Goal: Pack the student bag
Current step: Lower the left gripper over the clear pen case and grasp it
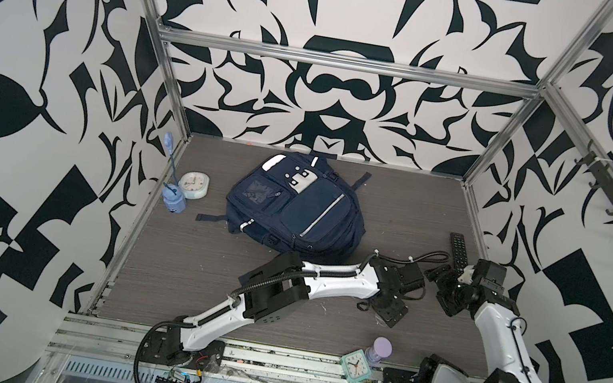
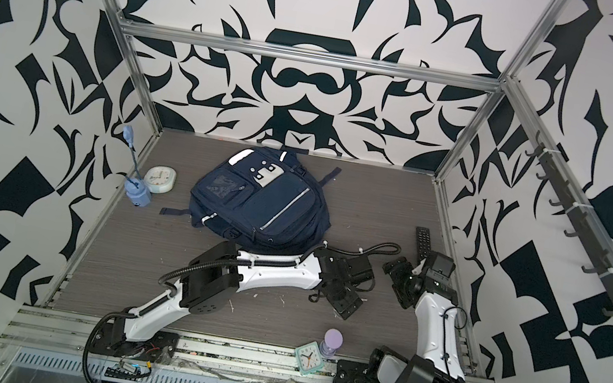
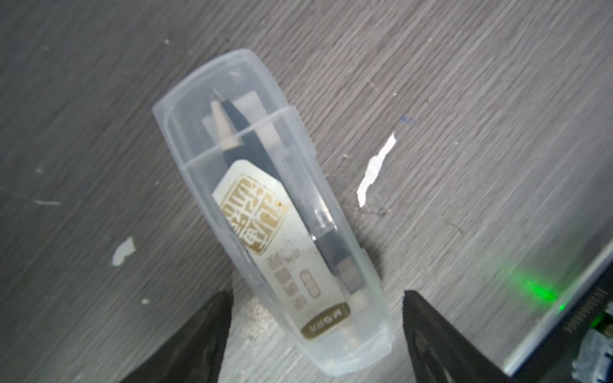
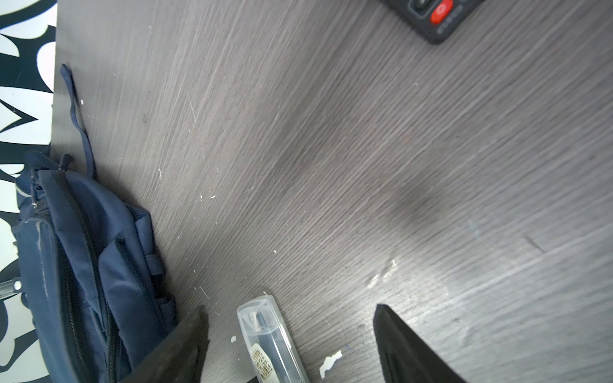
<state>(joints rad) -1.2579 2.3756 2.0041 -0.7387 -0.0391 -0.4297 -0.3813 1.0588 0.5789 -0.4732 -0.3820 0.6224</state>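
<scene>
Upside-down "M&G", seemingly, on the label (image 3: 288, 252) inside the clear case (image 3: 199, 185).

The student bag (image 1: 295, 207) is lying on the table (image 1: 175, 263) toward its rear middle; to the bag's left a wall clock (image 1: 193, 185) and a gooseneck gadget (image 1: 173, 202) are sitting just beside each other, and well to its right a remote control (image 1: 459, 250) is lying. In front of the bag and to its right, a case (image 3: 265, 212) is lying on the table between the spread fingers of the left gripper (image 3: 318, 295). Farther in front of the bag, at the table's edge, an alarm clock (image 1: 355, 367) and a bottle (image 1: 379, 350) are standing just beside each other.
</scene>
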